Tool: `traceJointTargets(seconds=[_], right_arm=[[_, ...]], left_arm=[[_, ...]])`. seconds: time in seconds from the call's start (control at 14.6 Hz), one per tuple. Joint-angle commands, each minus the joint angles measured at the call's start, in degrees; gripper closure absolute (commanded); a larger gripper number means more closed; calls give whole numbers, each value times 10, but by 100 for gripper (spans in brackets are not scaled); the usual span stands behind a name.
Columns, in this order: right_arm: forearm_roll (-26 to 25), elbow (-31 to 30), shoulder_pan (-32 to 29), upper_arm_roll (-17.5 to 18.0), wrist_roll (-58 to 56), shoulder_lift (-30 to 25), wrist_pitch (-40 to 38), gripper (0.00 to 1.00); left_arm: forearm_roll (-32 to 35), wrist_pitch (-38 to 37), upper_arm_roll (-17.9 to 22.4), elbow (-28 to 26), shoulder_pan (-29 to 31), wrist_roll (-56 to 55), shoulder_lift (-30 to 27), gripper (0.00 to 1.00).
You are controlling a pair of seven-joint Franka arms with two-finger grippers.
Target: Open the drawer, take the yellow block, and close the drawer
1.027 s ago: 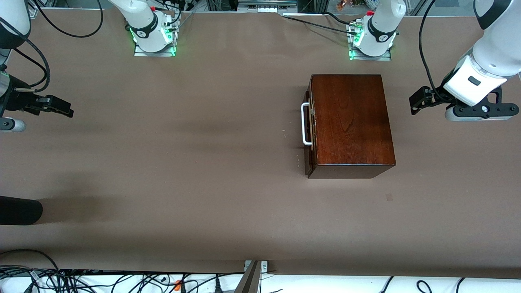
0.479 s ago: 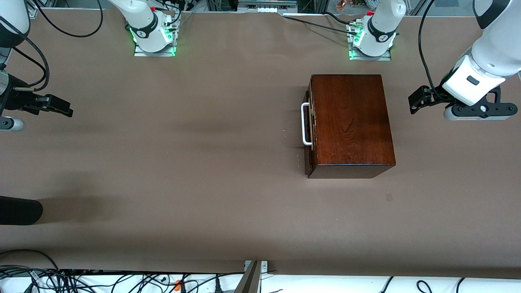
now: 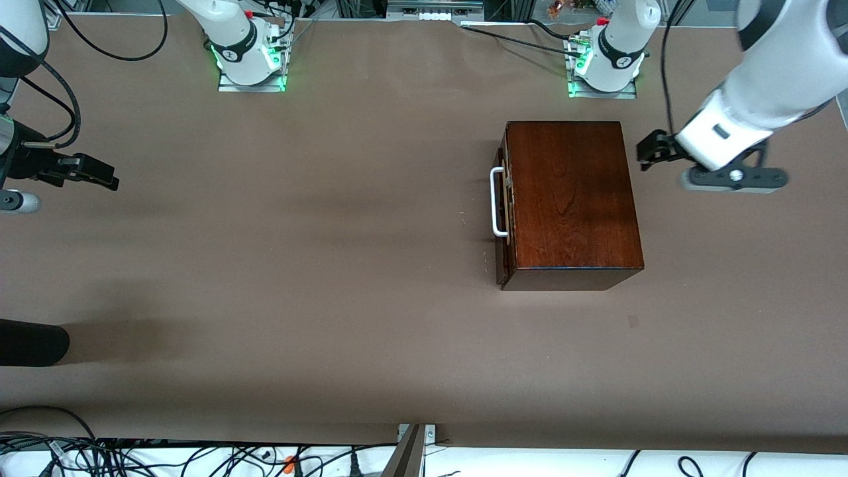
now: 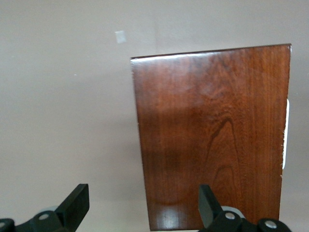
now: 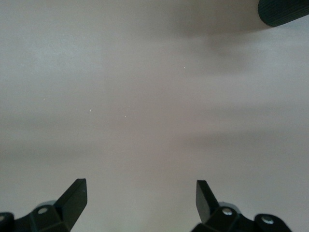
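brown table (image 3: 331, 265): glossy mahogany box (image 3: 570, 199) right of frame centre, drawer (image 3: 501, 202) shut. left gripper (image 4: 140, 210) jaws wide over box edge; right gripper (image 5: 140, 205) jaws wide, frame's left edge, waiting.

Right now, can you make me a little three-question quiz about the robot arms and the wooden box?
1. True or false: the drawer of the wooden box is pushed in.
2. Which gripper is closer to the box? A) the left gripper B) the right gripper
3. Fill in the blank: the drawer's bar handle is coloured ____.

Key:
1. True. The drawer front sits against the box, and no yellow block shows anywhere.
2. A. The left gripper is open beside the box at the left arm's end of the table; the right gripper is open and waits at the right arm's end.
3. White.
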Motion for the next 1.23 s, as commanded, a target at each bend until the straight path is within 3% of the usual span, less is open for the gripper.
traceJointTargets(seconds=[0.0,0.27,0.48,0.68,0.75,0.96,1.16], right_arm=[[-5,1,-5,4,-9,-8,-6,0],[-5,1,-5,4,-9,-8,-6,0],[-5,1,-5,4,-9,-8,-6,0],[-5,1,-5,4,-9,-7,-6,0],[-5,1,-5,4,-9,-7,-6,0],[-5,1,-5,4,-9,-7,-6,0],[-4,1,-5,4,-9,-7,-6,0]], left_arm=[[-13,-9,0,46,-25,8,93,0],[-20,90,1,72,-104,-56,178,0],[-18,90,2,122,-148,-114,198,0],[-18,116,2,127,-182,-145,227,0],[-5,138,3,122,-206,-168,234,0],[124,141,2,110,-276,-282,249,0],[158,140,2,78,-304,-318,257,0]])
